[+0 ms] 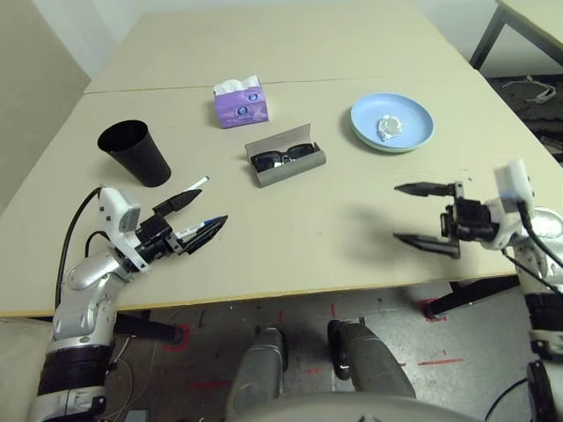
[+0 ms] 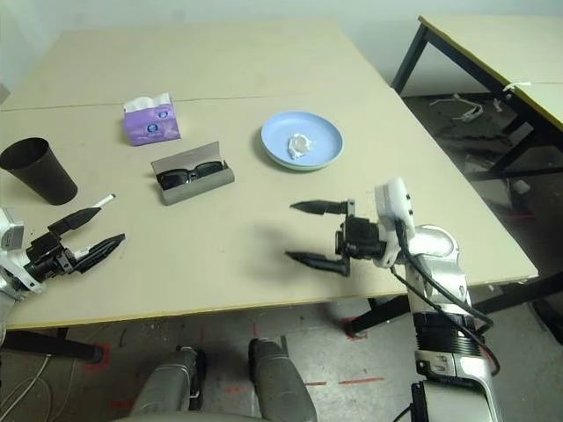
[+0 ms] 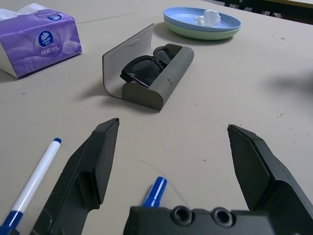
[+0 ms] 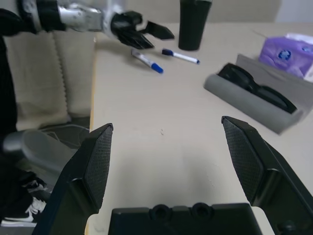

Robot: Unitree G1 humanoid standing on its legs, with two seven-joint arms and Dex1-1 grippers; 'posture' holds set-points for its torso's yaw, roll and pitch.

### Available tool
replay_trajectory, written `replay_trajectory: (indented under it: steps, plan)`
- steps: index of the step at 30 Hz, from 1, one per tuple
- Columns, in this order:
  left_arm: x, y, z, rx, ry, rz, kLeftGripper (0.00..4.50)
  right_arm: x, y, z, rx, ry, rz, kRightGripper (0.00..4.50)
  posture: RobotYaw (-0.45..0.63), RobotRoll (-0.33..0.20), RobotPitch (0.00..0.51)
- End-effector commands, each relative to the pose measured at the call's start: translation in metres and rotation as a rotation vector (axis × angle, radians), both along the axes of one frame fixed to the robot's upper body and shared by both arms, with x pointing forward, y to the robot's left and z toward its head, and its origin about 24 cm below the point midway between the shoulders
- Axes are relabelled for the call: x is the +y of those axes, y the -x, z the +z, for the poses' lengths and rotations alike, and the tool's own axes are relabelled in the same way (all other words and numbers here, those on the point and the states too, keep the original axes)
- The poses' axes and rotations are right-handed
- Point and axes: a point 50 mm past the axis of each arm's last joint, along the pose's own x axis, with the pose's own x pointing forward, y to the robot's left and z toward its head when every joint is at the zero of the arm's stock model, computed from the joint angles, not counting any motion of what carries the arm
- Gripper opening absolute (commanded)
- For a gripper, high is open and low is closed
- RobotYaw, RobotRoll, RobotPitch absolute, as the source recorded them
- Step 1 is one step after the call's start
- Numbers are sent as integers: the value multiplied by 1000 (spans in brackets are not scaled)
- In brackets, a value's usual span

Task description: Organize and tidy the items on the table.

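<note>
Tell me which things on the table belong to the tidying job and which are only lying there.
Job:
markers
sunglasses in the open case
paper wad on the stacked plates
cup

Lying about:
tissue pack

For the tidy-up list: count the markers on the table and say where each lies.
2. One marker lies just in front of the left gripper; the other marker lies beside it, nearer the black cup. None seems hidden.

Beige table (image 1: 352, 237) is occupied by tissue pack (image 1: 240, 102); beside it, open glasses case (image 1: 285, 156), stacked plates (image 1: 392, 122), black cup (image 1: 135, 152), two markers (image 4: 146, 60).
</note>
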Motion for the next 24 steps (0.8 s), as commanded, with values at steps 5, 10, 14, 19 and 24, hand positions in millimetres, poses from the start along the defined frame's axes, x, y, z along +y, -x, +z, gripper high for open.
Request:
replay_trajectory:
  steps: [5, 10, 14, 19, 24]
  plan:
    - [-1, -1, -3, 8, -6, 5, 4500, -3, -24, 8, 49, -172, -218, 4487, -99, 0, 169]
    - [0, 0, -5, 12, -4, 10, 4500, -12, -26, 4, 64, -171, -341, 4487, -109, 0, 168]
    - [-4, -6, -6, 14, -5, 6, 4500, -13, -21, -1, 70, -149, -344, 4487, -115, 0, 165]
    - [-11, -22, -5, 12, -10, 0, 4500, -11, -18, -5, 74, -139, -345, 4487, -121, 0, 166]
    - [-24, -42, -4, 17, -5, -30, 3574, -8, -17, -6, 73, -144, -354, 4500, -137, 0, 163]
